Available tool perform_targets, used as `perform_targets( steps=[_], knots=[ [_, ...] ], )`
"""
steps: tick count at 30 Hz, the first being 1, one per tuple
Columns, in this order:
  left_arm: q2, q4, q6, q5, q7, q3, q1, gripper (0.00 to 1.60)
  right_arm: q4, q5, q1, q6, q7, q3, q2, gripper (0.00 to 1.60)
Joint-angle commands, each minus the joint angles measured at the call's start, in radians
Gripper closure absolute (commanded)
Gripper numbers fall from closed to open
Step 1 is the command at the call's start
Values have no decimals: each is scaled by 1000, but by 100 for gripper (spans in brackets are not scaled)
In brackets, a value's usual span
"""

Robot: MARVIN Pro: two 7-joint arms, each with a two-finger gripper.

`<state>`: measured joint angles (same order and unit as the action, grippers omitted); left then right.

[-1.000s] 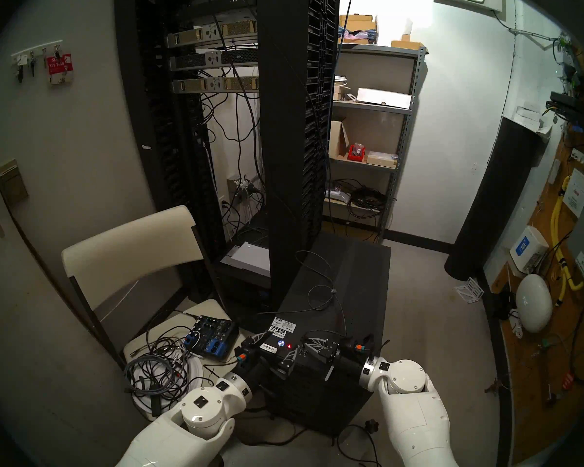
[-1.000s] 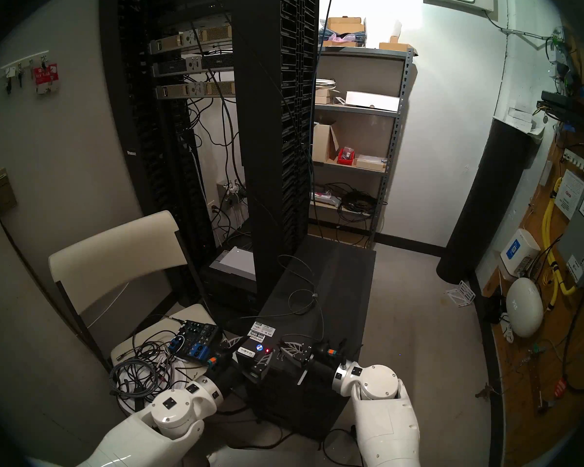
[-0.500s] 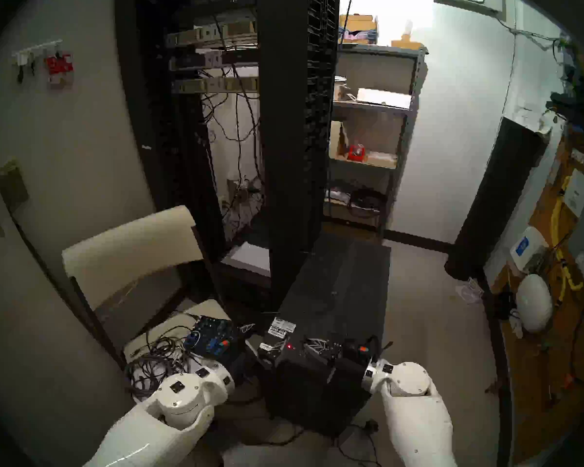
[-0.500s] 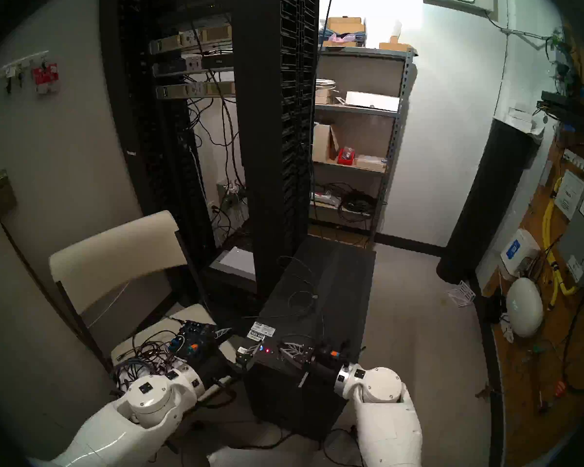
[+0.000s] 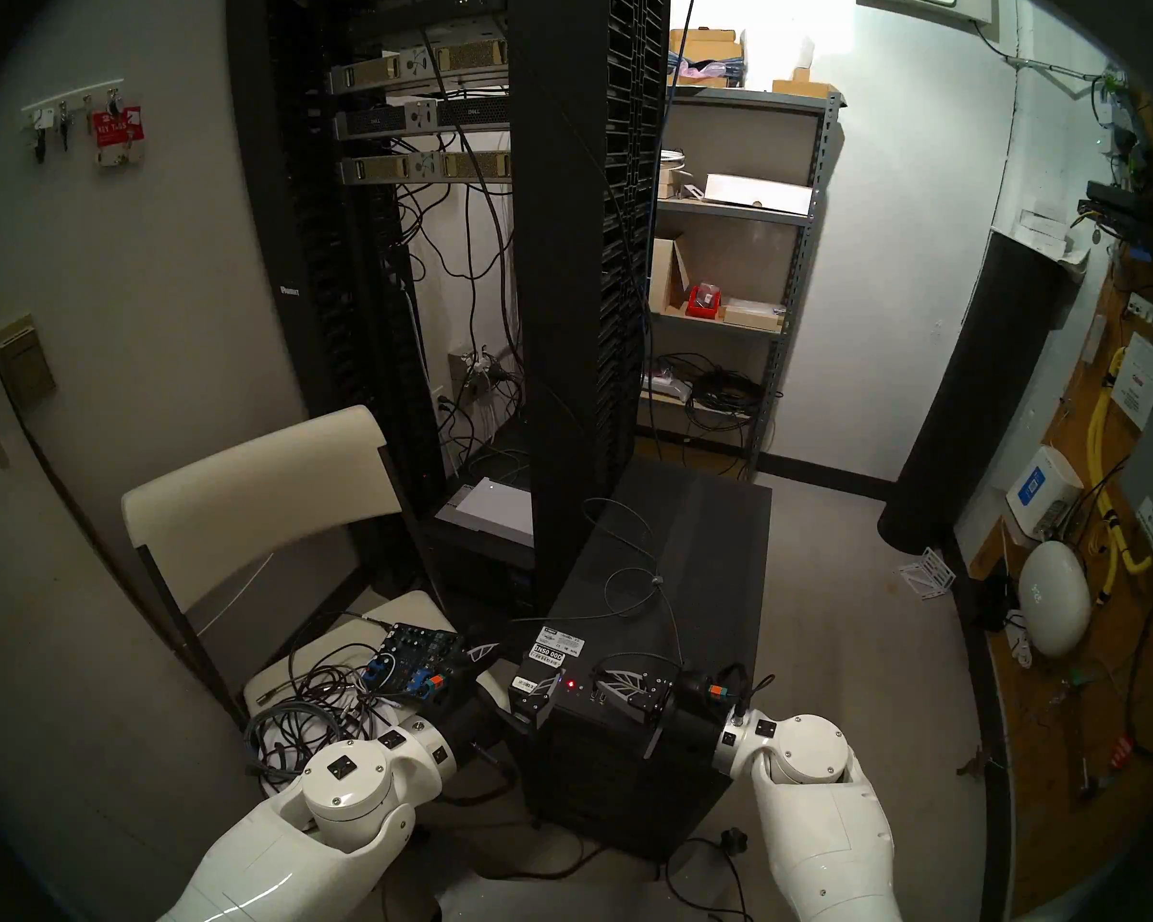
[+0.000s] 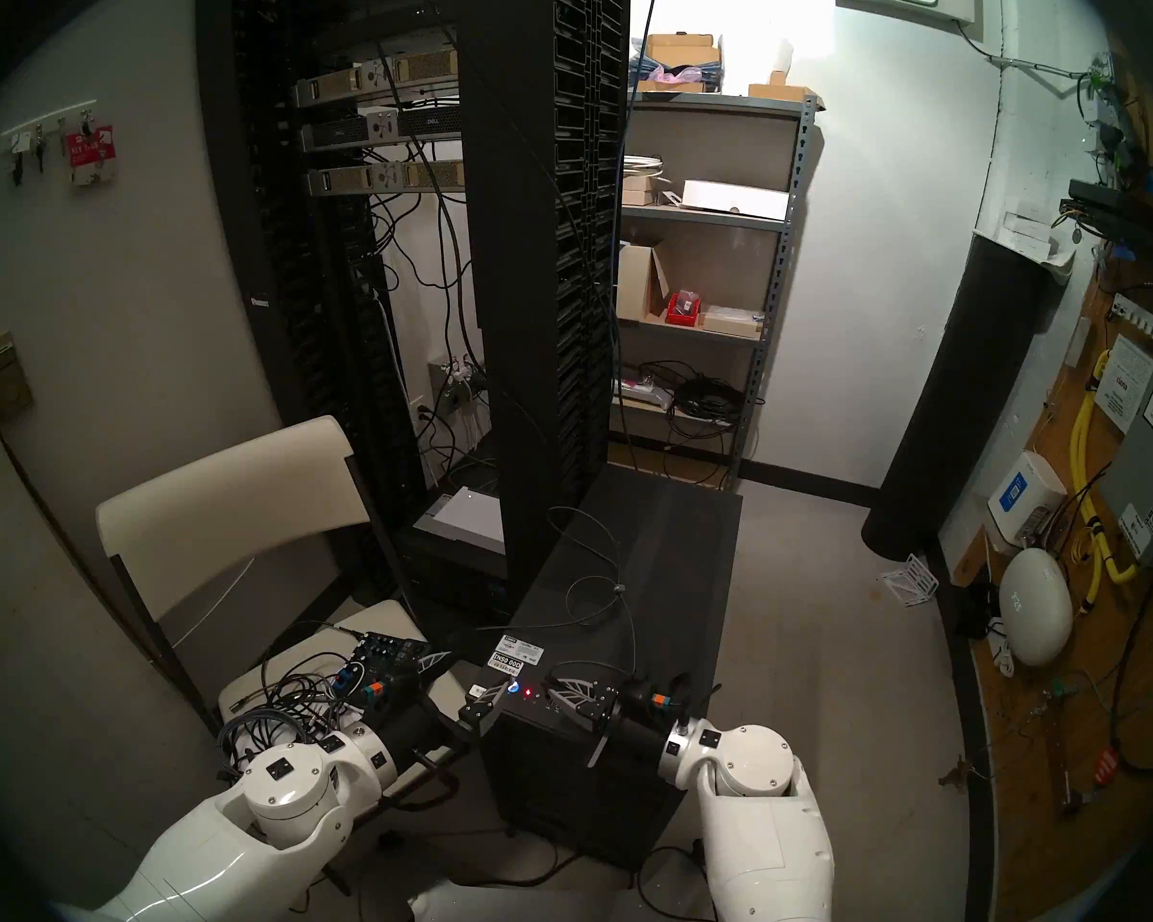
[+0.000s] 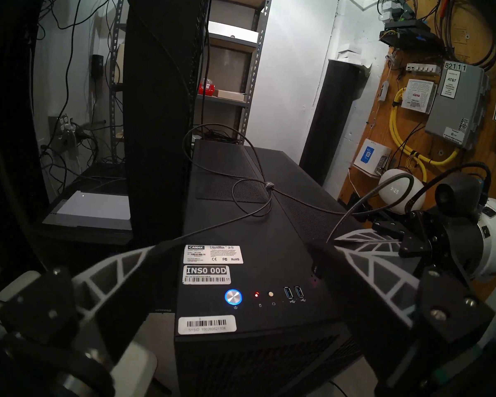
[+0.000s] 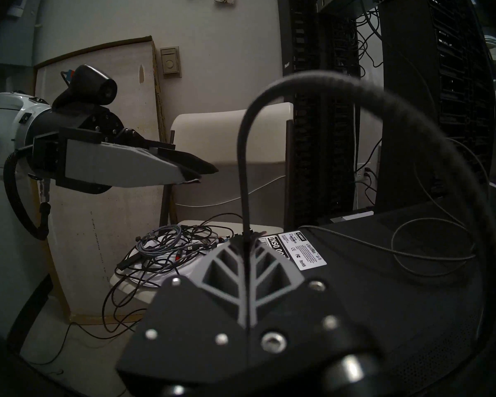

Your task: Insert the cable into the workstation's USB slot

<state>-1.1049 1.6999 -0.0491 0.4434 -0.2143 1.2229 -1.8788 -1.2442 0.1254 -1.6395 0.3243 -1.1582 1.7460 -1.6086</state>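
The black workstation [image 5: 707, 568] stands on the floor in front of me. The thin grey cable [image 5: 658, 577] loops over its top, its clip plain in the left wrist view [image 7: 267, 185]. My right gripper [image 5: 597, 681] is shut on the cable [image 8: 327, 78] near its end, just above the top's front edge. The plug is hidden. The pair of USB slots [image 7: 288, 292] sits right of the blue-lit button [image 7: 233, 297] and red LED [image 7: 257, 294], close below the right fingertips. My left gripper [image 5: 514, 668] is open and empty, straddling the front left corner.
A white chair [image 5: 254, 495] on the left holds a heap of cords [image 5: 314, 714] and a blue audio mixer [image 5: 421, 661]. The tall server rack [image 5: 580, 302] stands behind the workstation. A black cylinder [image 5: 980, 395] and a wall board with yellow cables [image 5: 1106, 488] are on the right.
My left arm has moved a little up and to the left, its open gripper still at the front left corner. The right gripper has stayed shut on the cable in about the same place.
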Motion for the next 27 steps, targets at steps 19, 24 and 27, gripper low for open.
perform_targets(
  steps=[19, 24, 27],
  knots=[
    [-34, -9, -57, -33, 8, -3, 43, 0, 27, -8, 2, 100, 20, 14, -4, 160],
    [-38, -19, -63, -36, -4, -3, 46, 0, 58, 6, 19, 119, 40, 15, -3, 160],
    [-41, -20, -64, -39, -8, -7, 46, 0, 75, 10, 30, 126, 46, 16, -3, 160]
  ],
)
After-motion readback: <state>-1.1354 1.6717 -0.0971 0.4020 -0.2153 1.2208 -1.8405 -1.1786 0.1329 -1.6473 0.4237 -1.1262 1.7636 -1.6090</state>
